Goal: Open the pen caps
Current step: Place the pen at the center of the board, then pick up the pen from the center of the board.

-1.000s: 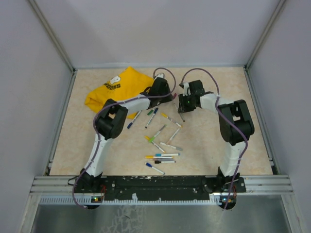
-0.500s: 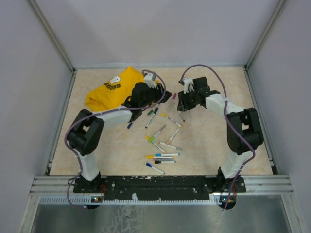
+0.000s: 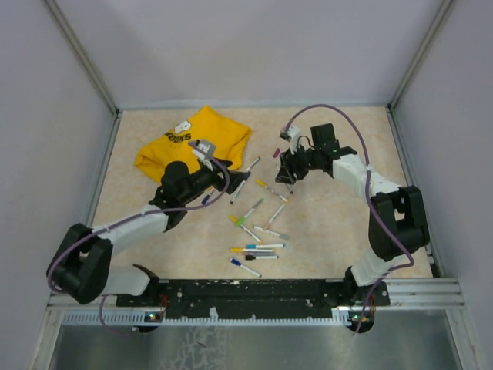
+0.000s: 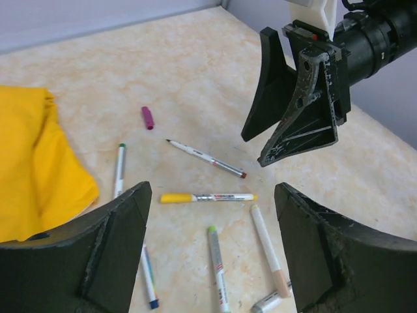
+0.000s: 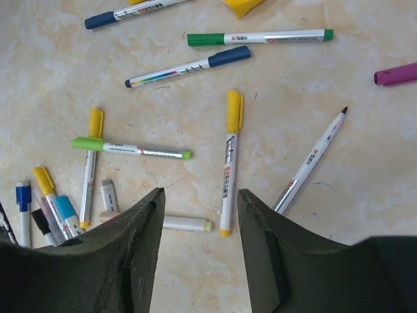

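A loose purple pen cap [image 4: 148, 117] lies on the table, also at the right edge of the right wrist view [image 5: 397, 74]. Near it lies an uncapped pen [image 4: 205, 158] with a bare dark tip [image 5: 313, 160]. Capped pens lie scattered: a yellow-capped one [image 5: 229, 163], a light green one [image 5: 130, 149], a green one [image 5: 260, 38], a blue one [image 5: 189, 66]. My left gripper [image 4: 212, 248] is open and empty, high over the pens [image 3: 226, 168]. My right gripper [image 5: 200, 195] is open and empty too, hovering beside the uncapped pen [image 3: 286, 171].
A crumpled yellow T-shirt [image 3: 192, 142] lies at the back left, close to my left gripper. Several more pens [image 3: 254, 250] are bunched nearer the arm bases. Metal frame posts and grey walls [image 3: 92, 77] close in the table.
Both grippers have opened. The left arm has pulled back leftward and nearer, away from the right gripper. The purple cap and the uncapped pen now lie apart on the table.
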Motion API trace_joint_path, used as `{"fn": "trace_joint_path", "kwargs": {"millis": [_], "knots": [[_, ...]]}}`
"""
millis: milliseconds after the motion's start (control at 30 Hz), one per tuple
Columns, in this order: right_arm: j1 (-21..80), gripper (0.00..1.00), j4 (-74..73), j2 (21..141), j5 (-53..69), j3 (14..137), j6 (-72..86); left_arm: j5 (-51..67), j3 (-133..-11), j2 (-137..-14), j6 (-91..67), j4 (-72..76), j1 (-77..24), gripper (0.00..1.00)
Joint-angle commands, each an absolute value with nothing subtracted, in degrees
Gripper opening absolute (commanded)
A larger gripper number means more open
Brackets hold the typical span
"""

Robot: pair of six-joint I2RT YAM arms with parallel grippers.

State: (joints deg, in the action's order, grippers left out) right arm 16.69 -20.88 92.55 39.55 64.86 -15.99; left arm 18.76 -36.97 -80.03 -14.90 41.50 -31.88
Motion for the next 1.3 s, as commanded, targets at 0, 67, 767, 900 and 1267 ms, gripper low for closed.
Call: {"fn": "trace_joint_path", "kwargs": {"millis": [0, 67, 767, 900, 1267], "knots": [[17.5, 0.50, -20.2, 91.4, 40.0, 65.0, -19.0, 9.5, -31.6, -71.4, -6.9, 33.1, -32.0, 0.84], [18.5, 0.51, -20.0, 92.1, 36.9, 65.2, -19.4, 4.8, -27.4, -68.8, -6.1, 33.9, -32.0, 0.88], [29.8, 0.35, -19.5, 106.2, 14.1, 73.2, -12.6, -3.0, -24.7, -71.0, -8.9, 35.8, -32.0, 0.95], [29.8, 0.27, -20.4, 107.9, 13.4, 73.6, -12.5, -3.0, -24.9, -71.6, -8.8, 35.8, -32.0, 0.95], [29.9, 0.21, -21.5, 109.4, 13.5, 73.5, -13.1, -3.2, -24.1, -71.0, -8.9, 36.5, -32.0, 0.95]]}}
